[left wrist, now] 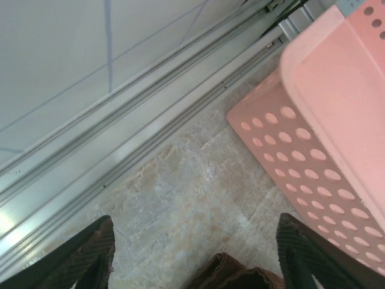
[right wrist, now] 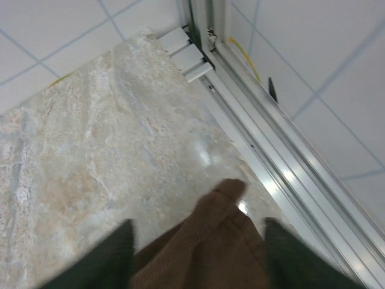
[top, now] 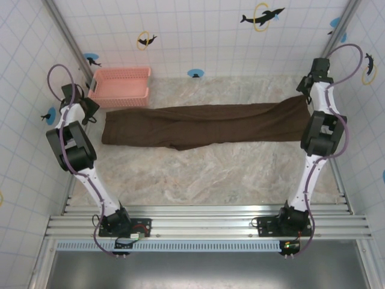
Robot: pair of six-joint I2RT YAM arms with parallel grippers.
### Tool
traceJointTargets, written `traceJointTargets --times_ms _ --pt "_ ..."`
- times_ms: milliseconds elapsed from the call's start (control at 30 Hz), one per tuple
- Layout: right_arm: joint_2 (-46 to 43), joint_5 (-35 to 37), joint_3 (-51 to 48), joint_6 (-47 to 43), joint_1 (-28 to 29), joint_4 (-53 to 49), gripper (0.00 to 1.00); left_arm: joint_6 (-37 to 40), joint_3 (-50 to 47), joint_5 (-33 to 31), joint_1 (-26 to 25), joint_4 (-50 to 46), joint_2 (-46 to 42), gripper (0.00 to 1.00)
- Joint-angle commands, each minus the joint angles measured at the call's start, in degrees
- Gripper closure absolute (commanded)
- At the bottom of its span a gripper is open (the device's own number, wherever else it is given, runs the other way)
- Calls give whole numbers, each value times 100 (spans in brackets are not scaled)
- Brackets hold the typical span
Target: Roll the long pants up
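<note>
Pants (top: 204, 125) are laid flat just in front of the pink basket (top: 120, 85). Left claw (left wrist: 195, 232) and right claw (right wrist: 198, 227) are spread wide over the ends; both ends should be pinched evenly so the roll's kept straight.

I'm driving a matched pair: the left arm (top: 99, 189) and right arm (top: 304, 180) both have slim white links and bulky black joint housings. A thin purple cable (top: 50, 77) loops off each wrist. The bases (top: 117, 224) are black. Left wrist view: dark fingers (left wrist: 90, 256) with ridged faces.
</note>
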Motion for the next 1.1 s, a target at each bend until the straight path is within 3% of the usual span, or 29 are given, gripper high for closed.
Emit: traceJointTargets --times_ms 0,167,367,600,1067 --pt "187 28 390 -207 42 -424 3 117 -44 -151 -28 85 -156 25" --pt "-325 359 -230 -357 49 -685 1 232 -835 82 -26 156 -898 25" --pt "-1558 839 -2125 -268 -14 -658 1 82 -1973 686 -24 242 -1672 26" --pt "-2304 665 -3749 56 -465 -292 5 -2 -2559 1334 -70 97 -2119 31" --pt "-1561 -288 -3718 165 -756 326 16 -230 -2803 1429 -617 325 -1906 33"
